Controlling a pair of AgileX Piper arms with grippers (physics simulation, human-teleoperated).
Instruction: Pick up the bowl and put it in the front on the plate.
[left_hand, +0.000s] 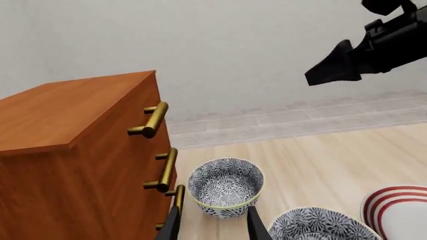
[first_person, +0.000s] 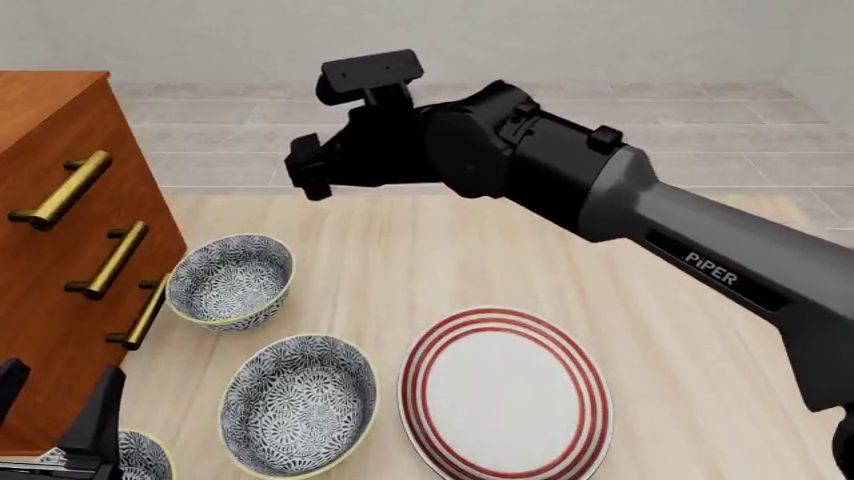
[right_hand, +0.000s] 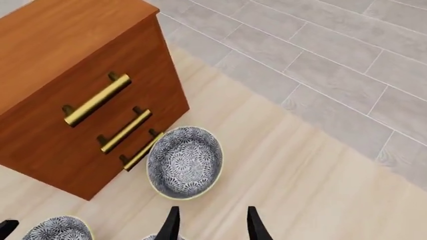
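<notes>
I take the bowl (first_person: 230, 280) to be the far 1 of 3 look-alikes, sitting upright on the table just beside the wooden drawer chest (first_person: 54, 150), close under its lowest brass handle. My right gripper (first_person: 310, 172) hangs high above the table, fingers spread and holding nothing. In the right wrist view the bowl (right_hand: 185, 161) lies ahead of those fingertips and toward the chest. My left gripper (first_person: 54, 402) sits low near the closest bowl (first_person: 140, 455), also spread and empty. The plate (first_person: 424, 390) lies to the right of the middle bowl (first_person: 300, 400), well apart from my target. The bowl is round, with no long axis: deep, blue-and-white floral, thin pale-yellow rim.
</notes>
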